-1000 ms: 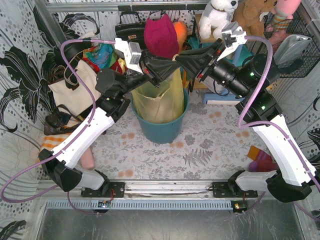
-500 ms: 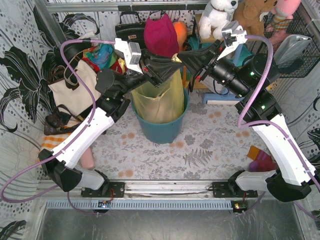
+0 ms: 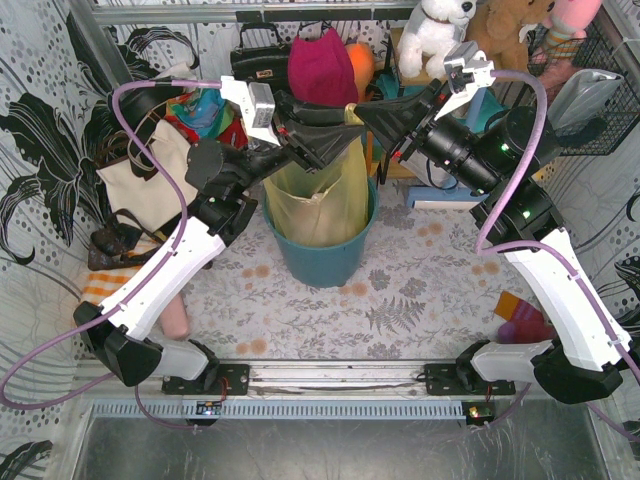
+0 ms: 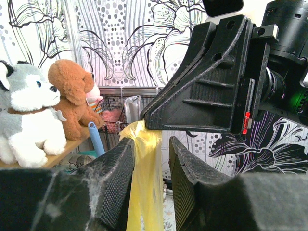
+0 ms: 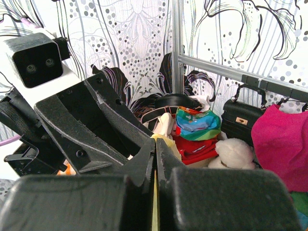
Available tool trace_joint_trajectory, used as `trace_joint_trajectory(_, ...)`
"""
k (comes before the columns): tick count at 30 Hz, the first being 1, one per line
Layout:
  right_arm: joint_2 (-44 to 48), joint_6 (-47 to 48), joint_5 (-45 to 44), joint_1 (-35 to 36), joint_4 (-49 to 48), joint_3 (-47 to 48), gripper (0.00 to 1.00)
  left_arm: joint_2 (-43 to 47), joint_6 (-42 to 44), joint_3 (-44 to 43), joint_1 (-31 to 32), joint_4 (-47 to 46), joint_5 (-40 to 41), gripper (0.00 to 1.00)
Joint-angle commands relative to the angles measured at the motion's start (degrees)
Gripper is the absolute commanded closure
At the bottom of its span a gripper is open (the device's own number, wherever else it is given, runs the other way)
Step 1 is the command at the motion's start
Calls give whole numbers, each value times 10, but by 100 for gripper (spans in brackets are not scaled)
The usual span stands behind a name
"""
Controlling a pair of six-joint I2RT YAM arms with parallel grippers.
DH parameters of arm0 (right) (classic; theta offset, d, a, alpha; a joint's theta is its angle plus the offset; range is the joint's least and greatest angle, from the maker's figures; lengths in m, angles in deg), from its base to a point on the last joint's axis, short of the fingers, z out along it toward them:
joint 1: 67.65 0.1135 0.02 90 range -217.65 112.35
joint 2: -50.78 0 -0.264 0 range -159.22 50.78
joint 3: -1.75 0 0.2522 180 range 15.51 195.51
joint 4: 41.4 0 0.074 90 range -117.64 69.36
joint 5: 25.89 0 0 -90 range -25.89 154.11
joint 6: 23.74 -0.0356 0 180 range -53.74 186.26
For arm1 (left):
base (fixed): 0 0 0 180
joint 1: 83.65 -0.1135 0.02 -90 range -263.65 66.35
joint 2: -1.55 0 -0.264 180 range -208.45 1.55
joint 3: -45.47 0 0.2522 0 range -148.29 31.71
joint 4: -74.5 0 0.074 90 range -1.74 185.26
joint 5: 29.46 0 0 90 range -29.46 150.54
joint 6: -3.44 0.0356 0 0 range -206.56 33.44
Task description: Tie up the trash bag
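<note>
The trash bag, thin translucent yellow plastic, stands in the teal bin at the table's middle. One handle flap is pulled up above the bin. My right gripper is shut on the flap's top; a thin yellow edge shows between its closed fingers. My left gripper is just below it. In the left wrist view its fingers stand apart, with the yellow strip hanging between them and lying against the left finger. The right gripper's body fills the top of that view.
A cream tote bag with black straps sits at the left. A black handbag, a magenta cloth and plush toys line the back. A wire basket is at the far right.
My left arm has shifted slightly left and back, and its jaws look wider around the flap. The right gripper has stayed on the flap's top.
</note>
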Motion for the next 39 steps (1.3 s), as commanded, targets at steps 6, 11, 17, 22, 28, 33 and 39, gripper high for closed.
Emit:
trace_joint_trajectory(6,6,-6,9,3,-32,3,100,-15,4,-44,-2,1,34,55)
trace_joint_trajectory(11,7,-8,11,3,-34,1,100,-23,-2,-54,-2,-1,21,54)
trace_joint_trajectory(17,9,-7,10,3,-35,2,100,-27,7,-54,-2,12,19,55)
trace_joint_trajectory(22,9,-8,10,3,-34,2,100,-21,13,-40,-2,11,32,60)
trace_joint_trajectory(28,7,-10,12,3,-33,2,100,-32,9,-66,-2,21,29,78)
trace_joint_trajectory(33,9,-9,9,3,-32,-1,100,-39,2,-76,-2,35,22,100)
trace_joint_trajectory(39,11,-4,3,3,-35,3,85,-15,3,-43,-2,24,1,100)
